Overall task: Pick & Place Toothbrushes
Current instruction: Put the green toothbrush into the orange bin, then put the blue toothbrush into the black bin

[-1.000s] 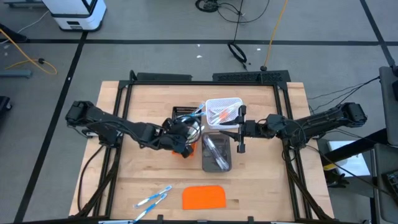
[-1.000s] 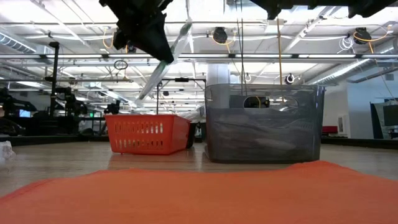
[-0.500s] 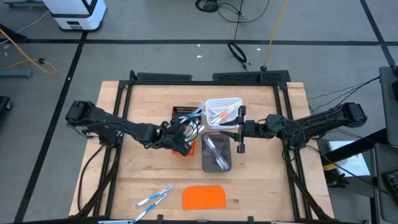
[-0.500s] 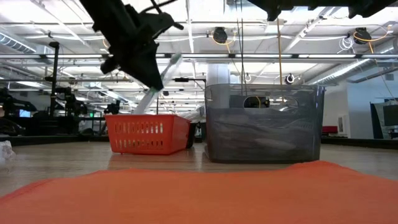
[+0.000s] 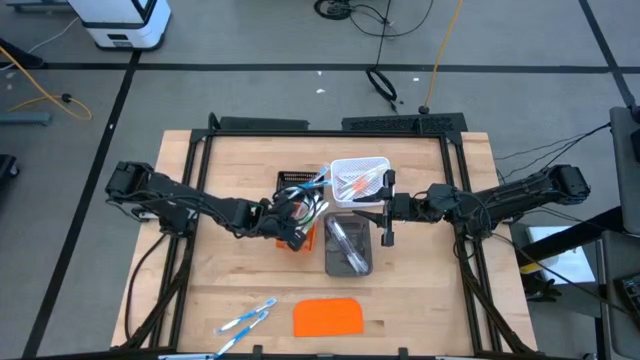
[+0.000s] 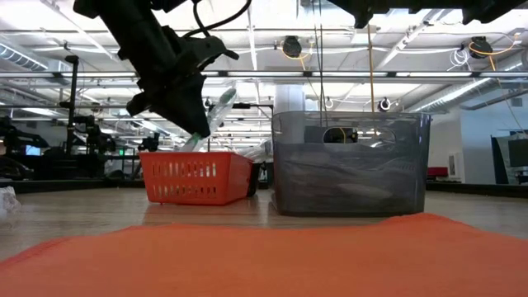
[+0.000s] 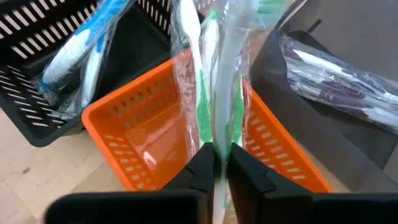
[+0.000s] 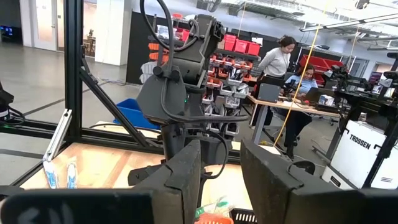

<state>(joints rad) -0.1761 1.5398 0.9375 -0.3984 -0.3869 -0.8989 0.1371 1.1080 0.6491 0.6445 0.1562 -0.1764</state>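
Observation:
My left gripper (image 7: 216, 163) is shut on a green-and-white toothbrush (image 7: 211, 74) in a clear wrapper and hangs over the orange basket (image 7: 146, 134). The low view shows that toothbrush (image 6: 211, 118) slanting down toward the orange basket (image 6: 195, 177). Blue toothbrushes (image 7: 81, 46) lie in the black basket (image 5: 296, 183). Pale grey ones (image 7: 336, 81) lie in the grey bin (image 5: 348, 247), and pink ones are in the white basket (image 5: 358, 180). Two blue toothbrushes (image 5: 248, 318) lie flat on the table near its near edge. My right gripper (image 5: 386, 208) waits open between the white basket and the grey bin. My left gripper pinches the wrapped green toothbrush between its two fingers, at the wrapper's stretch (image 7: 214, 134) just ahead of the fingertips. The fingers lie along the toothbrush, slanting down from above. The toothbrush is lifted clear and tilted, and its lower end (image 6: 196, 142) is just above the orange basket's rim.
A flat orange slab (image 5: 328, 317) lies near the table's near edge, beside the two loose blue toothbrushes. The baskets stand close together at the table's middle. A black frame (image 5: 330, 125) runs round the table. People sit at desks (image 8: 292, 68) in the room beyond.
My left gripper has come down toward the orange basket and shifted slightly toward the table's left, still shut on the green toothbrush. The toothbrush has dropped with it, and its lower end has come from well above the basket to about the rim.

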